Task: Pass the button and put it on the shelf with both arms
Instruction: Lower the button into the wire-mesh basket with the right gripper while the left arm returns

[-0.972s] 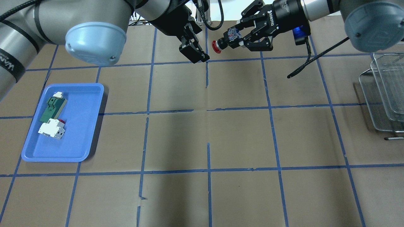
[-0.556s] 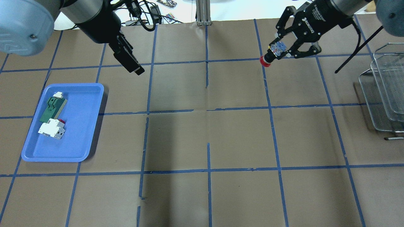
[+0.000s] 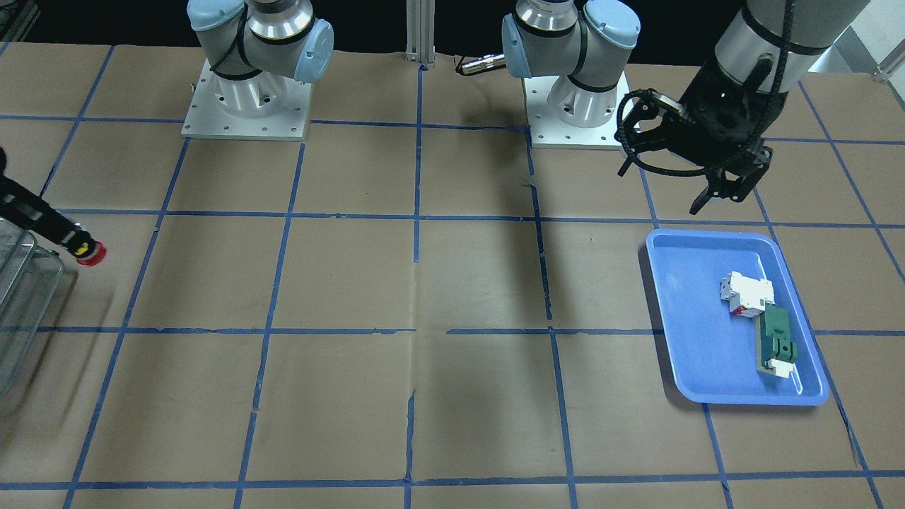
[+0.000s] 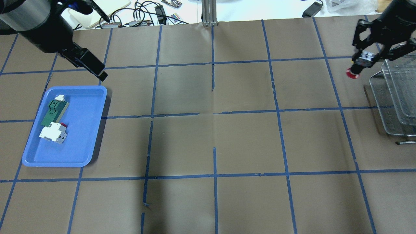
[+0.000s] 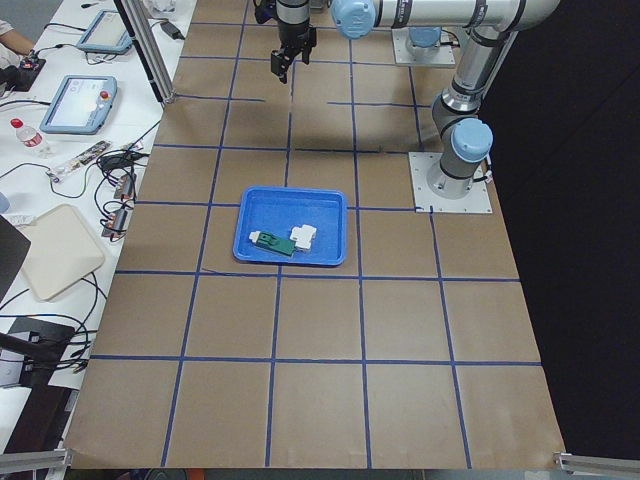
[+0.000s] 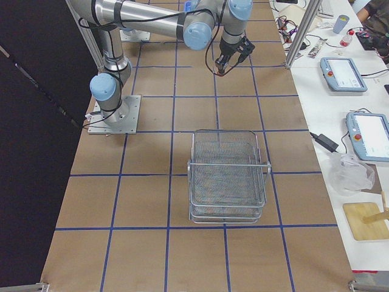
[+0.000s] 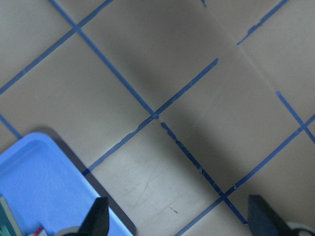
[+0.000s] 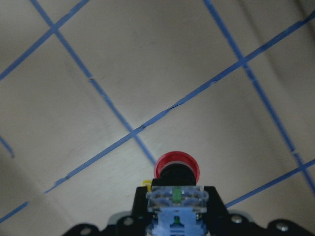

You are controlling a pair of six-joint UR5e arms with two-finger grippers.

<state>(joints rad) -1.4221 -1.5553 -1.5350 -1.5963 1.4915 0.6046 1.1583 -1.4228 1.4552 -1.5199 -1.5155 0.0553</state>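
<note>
Left gripper hangs tilted, jaws spread wide. Right gripper angles downward, jaws clamped on the button

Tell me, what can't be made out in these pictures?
- Shelf: cut off by the right edge in the overhead view and by the left edge in the front view.
- Right gripper: in the front view it is almost wholly past the left edge; only the button and a black stub show.
- Left gripper: its wrist view shows only the fingertips.
- Button: out of frame in the left side view.
- Parts in the tray: markings too small.
</note>
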